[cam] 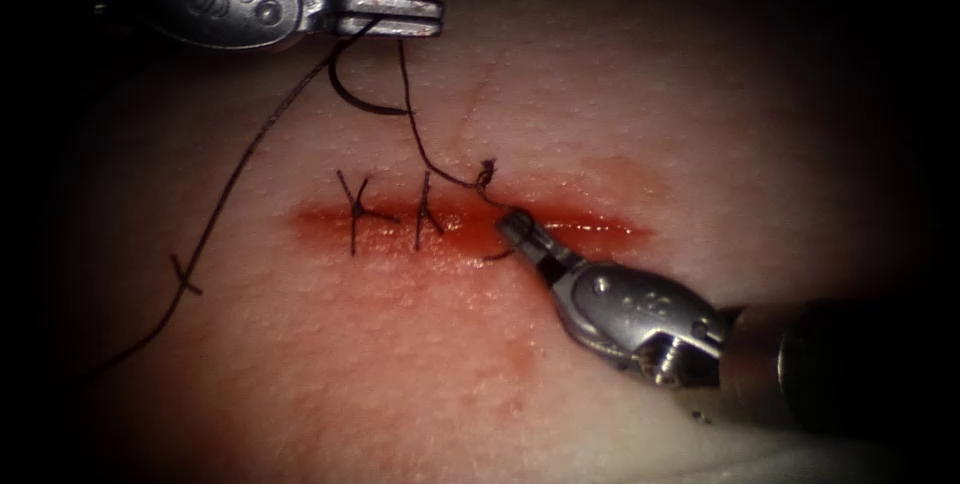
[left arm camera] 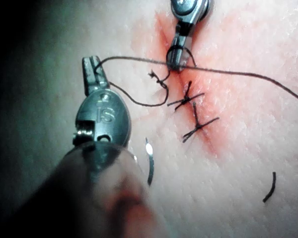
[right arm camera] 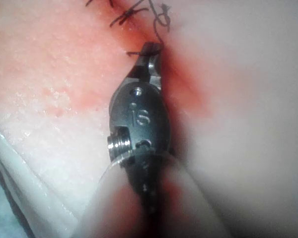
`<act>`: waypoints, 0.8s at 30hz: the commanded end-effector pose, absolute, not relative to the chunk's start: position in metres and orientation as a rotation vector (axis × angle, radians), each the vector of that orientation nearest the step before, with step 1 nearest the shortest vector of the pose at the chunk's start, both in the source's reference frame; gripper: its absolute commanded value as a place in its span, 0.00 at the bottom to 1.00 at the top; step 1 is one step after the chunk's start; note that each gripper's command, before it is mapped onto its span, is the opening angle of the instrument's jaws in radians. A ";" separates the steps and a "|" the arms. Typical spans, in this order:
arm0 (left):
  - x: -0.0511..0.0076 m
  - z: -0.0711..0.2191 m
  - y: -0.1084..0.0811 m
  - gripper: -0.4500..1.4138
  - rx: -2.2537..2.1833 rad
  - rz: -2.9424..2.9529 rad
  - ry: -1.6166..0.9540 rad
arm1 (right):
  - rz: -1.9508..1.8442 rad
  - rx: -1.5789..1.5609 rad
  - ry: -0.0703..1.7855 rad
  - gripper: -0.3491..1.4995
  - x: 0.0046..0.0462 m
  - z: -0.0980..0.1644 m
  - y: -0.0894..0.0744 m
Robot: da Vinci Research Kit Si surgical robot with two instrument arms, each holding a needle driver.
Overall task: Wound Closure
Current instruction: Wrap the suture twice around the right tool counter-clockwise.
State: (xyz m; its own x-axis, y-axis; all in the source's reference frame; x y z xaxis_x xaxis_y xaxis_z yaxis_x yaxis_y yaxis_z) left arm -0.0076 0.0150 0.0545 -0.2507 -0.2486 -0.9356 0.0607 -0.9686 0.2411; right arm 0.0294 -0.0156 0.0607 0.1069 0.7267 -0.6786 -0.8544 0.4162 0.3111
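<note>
My left tool (cam: 432, 17) hangs above the tissue (cam: 700, 124) beyond the cut (cam: 600, 229), its jaws shut on the thread (cam: 412, 129). From those jaws one strand runs down to a fresh knot (cam: 486, 176) at the cut; another trails off to the lower left. My right tool (cam: 512, 226) rests at the cut just below that knot, shut on the thread's short end (right arm camera: 139, 51). The curved needle (cam: 352, 99) lies free on the tissue under the left tool, held by neither tool. It also glints beside the left shaft (left arm camera: 150, 166). The left jaws (left arm camera: 92, 63) pinch the thread, with the right tool (left arm camera: 177, 60) opposite.
Two tied stitches (cam: 355, 210) (cam: 425, 212) cross the cut left of the knot. Red fluid (cam: 460, 244) lines the cut and stains the near side. A short cut piece of thread (cam: 185, 274) lies at the left. The tissue's pale edge (cam: 800, 464) runs along the front.
</note>
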 end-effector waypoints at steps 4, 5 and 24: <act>-0.0081 0.055 0.016 0.00 1.787 -2.326 -0.234 | 1.145 -0.134 0.951 0.00 0.0310 0.060 -0.016; -0.0082 0.056 0.016 0.00 1.790 -2.332 -0.230 | 1.146 -0.144 0.985 0.00 0.0312 0.060 -0.016; -0.0089 0.060 0.015 0.00 1.817 -2.336 -0.195 | 0.884 -0.297 1.222 0.00 0.0291 0.052 -0.016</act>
